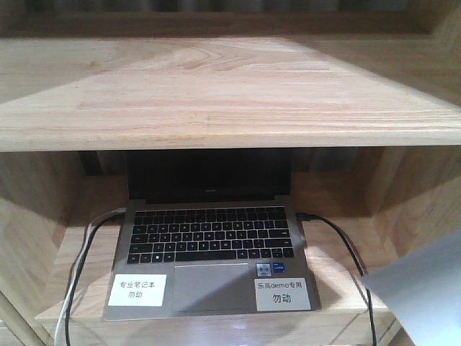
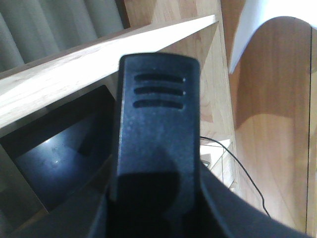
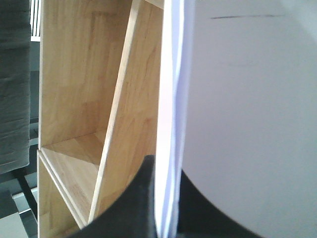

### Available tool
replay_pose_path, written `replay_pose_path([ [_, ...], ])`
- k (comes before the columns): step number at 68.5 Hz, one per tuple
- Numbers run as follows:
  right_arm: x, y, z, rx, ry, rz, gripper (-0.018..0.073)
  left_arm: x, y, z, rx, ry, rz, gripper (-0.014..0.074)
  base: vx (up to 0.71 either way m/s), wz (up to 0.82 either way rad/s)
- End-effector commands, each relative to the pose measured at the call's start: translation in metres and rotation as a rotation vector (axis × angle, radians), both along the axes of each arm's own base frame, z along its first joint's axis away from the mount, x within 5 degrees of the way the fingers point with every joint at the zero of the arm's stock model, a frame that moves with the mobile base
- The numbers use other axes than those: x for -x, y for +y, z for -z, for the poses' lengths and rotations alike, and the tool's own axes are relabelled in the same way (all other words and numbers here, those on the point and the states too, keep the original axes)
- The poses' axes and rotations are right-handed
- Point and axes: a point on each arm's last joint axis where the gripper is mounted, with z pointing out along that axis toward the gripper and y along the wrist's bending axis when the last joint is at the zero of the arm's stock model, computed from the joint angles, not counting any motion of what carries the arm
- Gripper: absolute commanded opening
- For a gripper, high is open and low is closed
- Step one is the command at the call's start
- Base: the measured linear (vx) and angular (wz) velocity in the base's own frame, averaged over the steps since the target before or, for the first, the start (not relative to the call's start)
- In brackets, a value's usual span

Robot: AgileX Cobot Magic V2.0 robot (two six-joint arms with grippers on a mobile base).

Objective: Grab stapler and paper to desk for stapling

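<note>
Item 1. Left gripper (image 2: 159,208): low in front of the wooden shelf unit (image 1: 216,94) and pointing towards it. Its dark fingers show only at the bottom edge of the left wrist view. They are closed around the stapler (image 2: 157,124), which stands up between them as a black plastic body with three short grooves near its top (no orange patch shows from this side).

Item 2. Right gripper (image 3: 166,210): facing the shelf unit's light side panels, with one dark finger on each side of the paper (image 3: 247,124). The claw pinches the paper at its lower edge. The sheet stands on edge and spreads away to the right, bowed. In the front view only its corner shows, at the near right, in front of the shelf unit.

Item 3. Counts:
- Stapler: one.
- Paper: one sheet on view (edge-on, I cannot tell whether there are more layers).
- Laptop (image 1: 209,245): one, open, in the lower compartment of the shelf unit.
- White printed labels: two, on the palm rest, one at the left (image 1: 137,290) and one at the right (image 1: 283,294).
- Cables: three. A black cable (image 1: 346,252) leaves the laptop's right side. A black one (image 1: 90,241) and a white one (image 1: 74,285) run at its left.
</note>
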Motion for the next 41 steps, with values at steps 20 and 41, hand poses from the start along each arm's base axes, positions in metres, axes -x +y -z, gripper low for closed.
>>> replay_pose_path([
  [20, 0.0041, 0.0007, -0.0105, 0.012, -0.057, 0.006, -0.0005, -0.0012, 0.0001, -0.0175, 0.101, -0.065, -0.003, -0.0006, 0.0, 0.0],
  [41, 0.0041, 0.0007, -0.0105, 0.012, -0.057, 0.006, -0.0005, -0.0012, 0.0001, -0.0175, 0.101, -0.065, -0.003, -0.0006, 0.0, 0.0],
])
